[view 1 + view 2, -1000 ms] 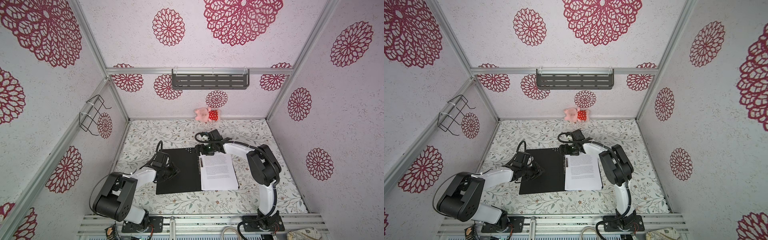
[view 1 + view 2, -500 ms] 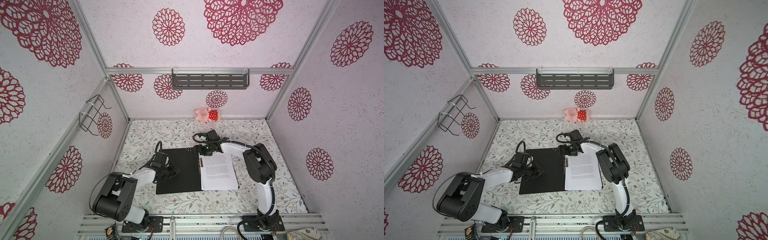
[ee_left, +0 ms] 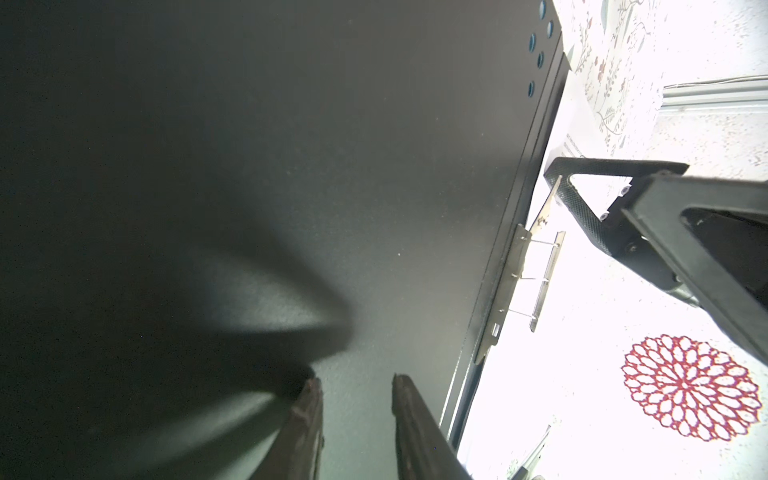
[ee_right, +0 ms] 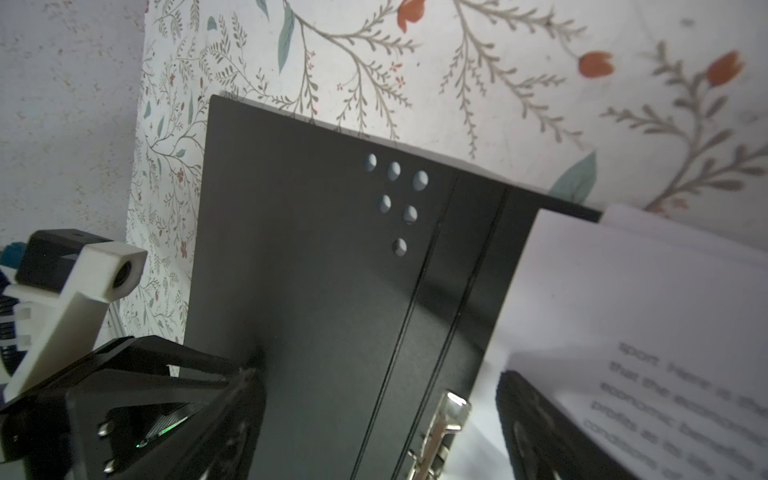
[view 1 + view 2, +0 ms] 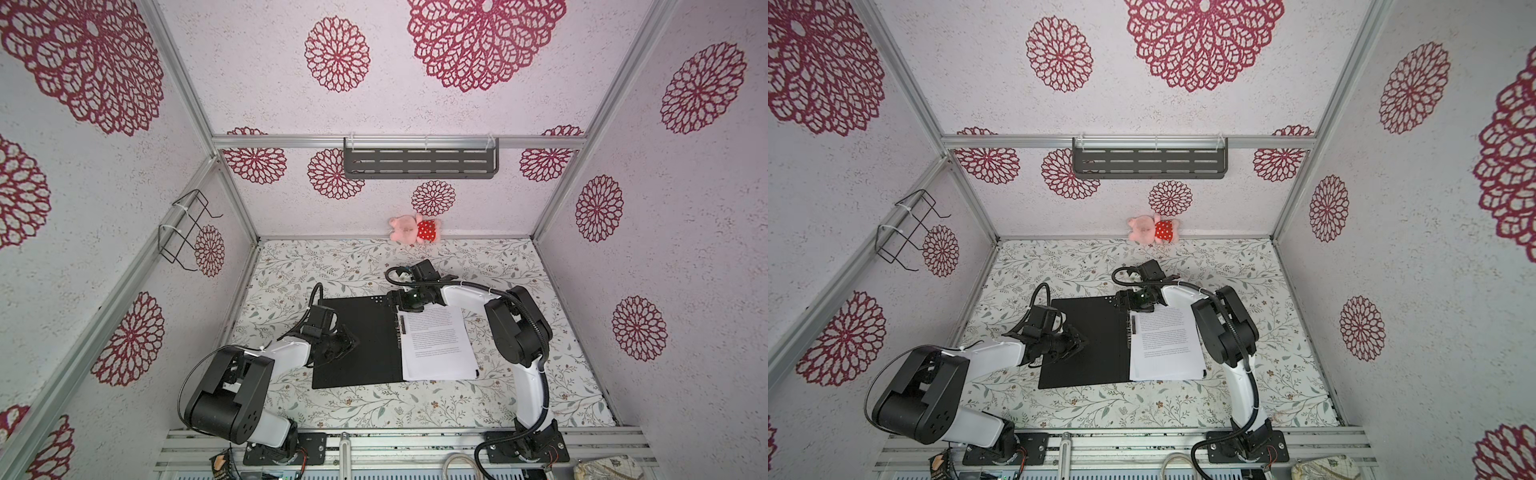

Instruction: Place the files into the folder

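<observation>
On the left, our left fingers (image 3: 305, 419) sit low over the folder (image 5: 357, 332), which lies opened flat on the tabletop (image 5: 291, 270) with its black inside up. They stand a little apart with only bare cover showing between them, pinching nothing, and we cannot tell whether their tips press on the left cover. We judge their job is to pin that cover flat, so they should bear straight down without sliding. Moving right, the metal spine clip (image 3: 517, 282) runs along the fold, its lever (image 3: 543, 212) raised. Our right fingers (image 4: 536, 419) are spread wide at the far end of the fold, one on each side of the lever, and one fingertip touches it in the left wrist view. Just right of the clip, the files (image 5: 436, 345) lie stacked on the folder's right half, with their left edge beside the clip. We cannot tell whether that edge sits under the clip's bar. The step in hand looks like working the lever to clamp the sheets. To do it well, we should first get the edge tucked under the bar. Then we push the lever down gently, since loose paper skews easily.
</observation>
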`<state>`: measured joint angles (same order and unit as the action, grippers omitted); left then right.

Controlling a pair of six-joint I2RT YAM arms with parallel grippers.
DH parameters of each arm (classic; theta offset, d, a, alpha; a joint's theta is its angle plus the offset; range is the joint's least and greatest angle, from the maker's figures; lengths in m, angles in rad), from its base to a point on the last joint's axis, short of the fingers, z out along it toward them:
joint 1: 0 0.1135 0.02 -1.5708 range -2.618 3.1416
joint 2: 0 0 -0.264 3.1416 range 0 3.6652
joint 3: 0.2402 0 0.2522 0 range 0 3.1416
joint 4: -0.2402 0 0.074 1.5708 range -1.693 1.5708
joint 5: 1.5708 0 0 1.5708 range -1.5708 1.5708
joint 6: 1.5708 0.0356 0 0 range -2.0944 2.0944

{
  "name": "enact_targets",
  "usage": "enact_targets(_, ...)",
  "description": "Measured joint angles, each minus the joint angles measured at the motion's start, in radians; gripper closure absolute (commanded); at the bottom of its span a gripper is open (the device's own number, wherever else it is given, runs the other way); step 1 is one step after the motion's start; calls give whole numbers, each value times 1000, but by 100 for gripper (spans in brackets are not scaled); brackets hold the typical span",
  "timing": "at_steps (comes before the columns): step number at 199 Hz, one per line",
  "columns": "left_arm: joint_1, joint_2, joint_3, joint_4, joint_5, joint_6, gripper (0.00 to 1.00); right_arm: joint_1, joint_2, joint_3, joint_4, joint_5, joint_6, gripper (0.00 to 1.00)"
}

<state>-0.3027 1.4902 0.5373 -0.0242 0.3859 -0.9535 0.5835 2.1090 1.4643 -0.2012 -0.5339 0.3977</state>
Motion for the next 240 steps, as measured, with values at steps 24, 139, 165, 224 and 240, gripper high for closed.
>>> enact_targets(24, 1, -1, -3, 6, 2, 0, 68, 0, 8, 1, 9, -22, 6, 10)
enact_targets(139, 4, 3, -14, 37, 10, -5, 68, 0, -1, -8, 31, -58, 33, 11)
enact_targets(165, 6, 9, -16, 51, 14, -5, 68, 3, -39, -48, 45, -72, 40, 11)
enact_targets(224, 11, 10, -23, 64, 23, -5, 68, 29, -233, -201, 67, -72, 48, 11)
enact_targets(240, 14, 8, -25, 67, 27, -7, 68, 36, -289, -253, 69, -69, 50, 11)
